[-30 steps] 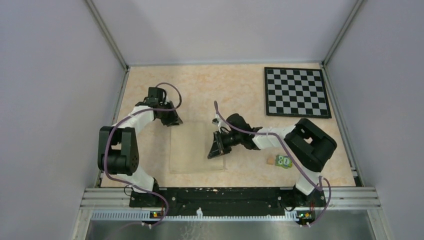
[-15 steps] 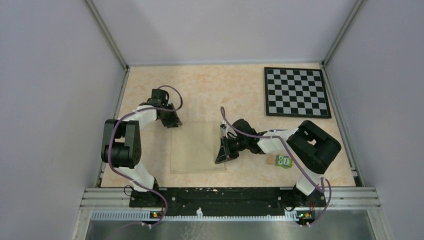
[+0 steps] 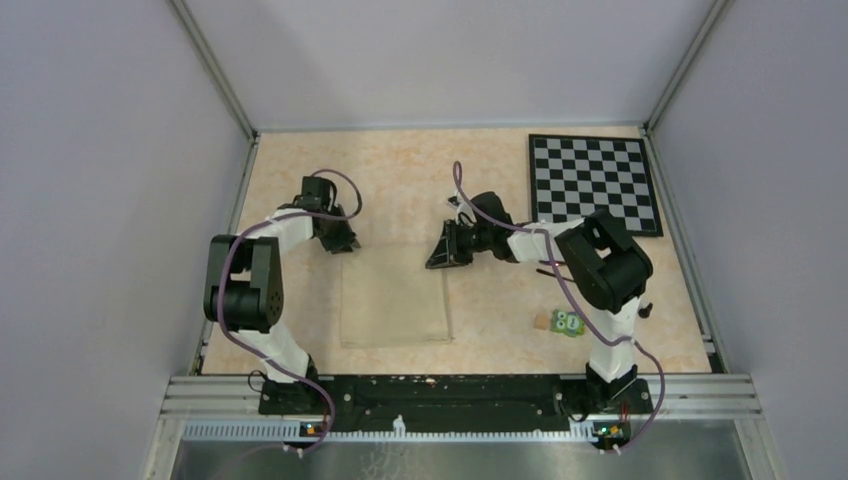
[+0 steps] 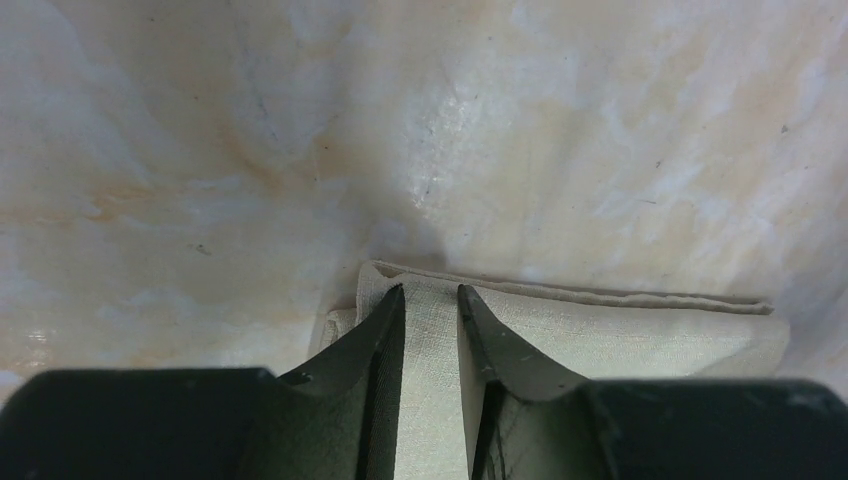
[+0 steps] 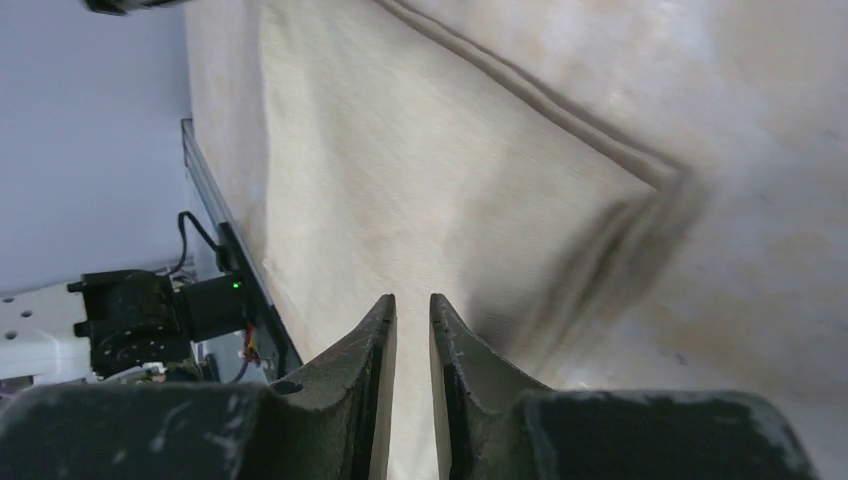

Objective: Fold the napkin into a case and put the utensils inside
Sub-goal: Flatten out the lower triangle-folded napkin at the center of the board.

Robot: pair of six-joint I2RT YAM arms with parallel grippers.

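The napkin (image 3: 395, 300) lies flat as a folded beige rectangle in the middle of the table. My left gripper (image 3: 347, 245) sits at its far left corner. In the left wrist view (image 4: 430, 292) its jaws stand a narrow gap apart with the napkin's layered corner (image 4: 600, 330) between them. My right gripper (image 3: 437, 258) is at the napkin's far right corner. In the right wrist view (image 5: 412, 298) it is nearly shut and empty above the cloth (image 5: 400, 150); that view is blurred. No case is formed. I see dark, thin utensils partly hidden under the right arm.
A black-and-white chessboard (image 3: 592, 183) lies at the far right. A small green block with white dots (image 3: 570, 322) and a small tan block (image 3: 541, 321) sit right of the napkin. A tiny black knob (image 3: 645, 310) is beside the right arm.
My right gripper swung from the napkin's near right edge up to its far right corner. My left gripper stayed at the far left corner. The napkin has not visibly moved.
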